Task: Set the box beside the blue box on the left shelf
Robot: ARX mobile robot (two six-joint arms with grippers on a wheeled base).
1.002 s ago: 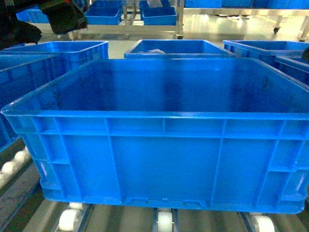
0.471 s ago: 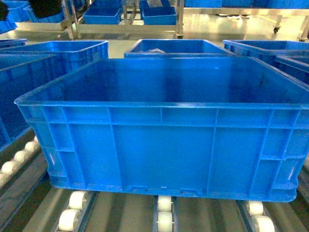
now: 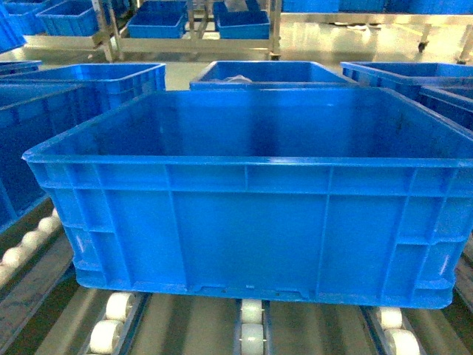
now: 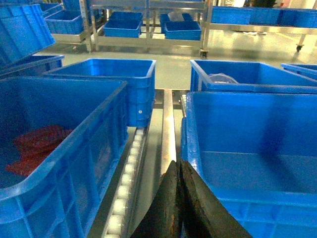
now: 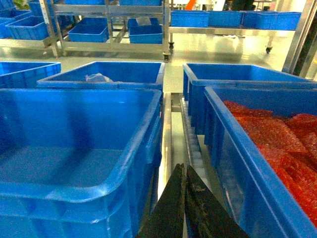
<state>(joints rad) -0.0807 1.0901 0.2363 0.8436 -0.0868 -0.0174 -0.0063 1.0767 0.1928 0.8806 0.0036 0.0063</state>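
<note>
Box (image 3: 251,200) sat on the left shelf's rollers (image 3: 111,325), a neighbouring blue crate (image 3: 29,148) at nine o'clock, so placement looked done; both grippers (image 4: 179,198) (image 5: 184,203) were pressed together, holding nothing.

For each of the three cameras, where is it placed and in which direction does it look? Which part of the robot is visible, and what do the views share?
Head: low in front of the box on the left shelf, facing forward; no robot part shows.
Left wrist: above the box's left rim, looking forward along the roller rail; the shut left gripper shows.
Right wrist: above the box's right rim, looking forward beside a crate of red material; the shut right gripper shows.
Shared: all see the box.
</note>
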